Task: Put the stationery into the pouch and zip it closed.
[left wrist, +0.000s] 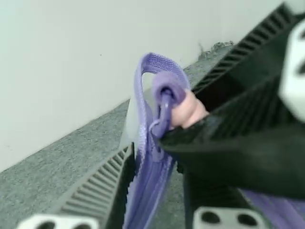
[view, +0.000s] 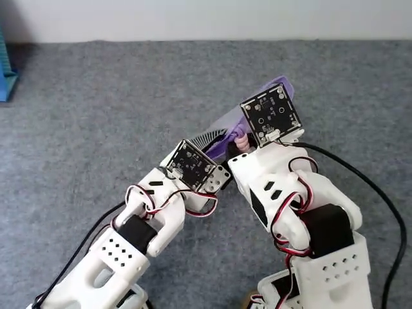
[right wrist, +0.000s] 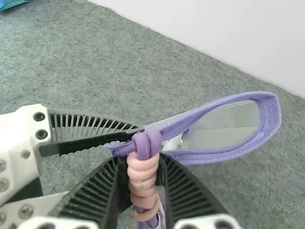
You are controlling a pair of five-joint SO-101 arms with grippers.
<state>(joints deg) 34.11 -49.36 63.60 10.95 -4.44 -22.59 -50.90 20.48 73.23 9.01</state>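
Note:
The purple pouch with a clear side panel is held up off the grey carpet between both arms. My left gripper is closing on the pouch's near end; in the right wrist view its ribbed finger is at that same end. My right gripper is shut on the pink coiled zipper pull, which is knotted to a purple loop. In the high view the pull sits just under the right wrist camera. I cannot make out what is inside the pouch.
Grey carpet covers the table, with a white wall along the far edge. A blue object stands at the far left. A black cable runs along the right arm.

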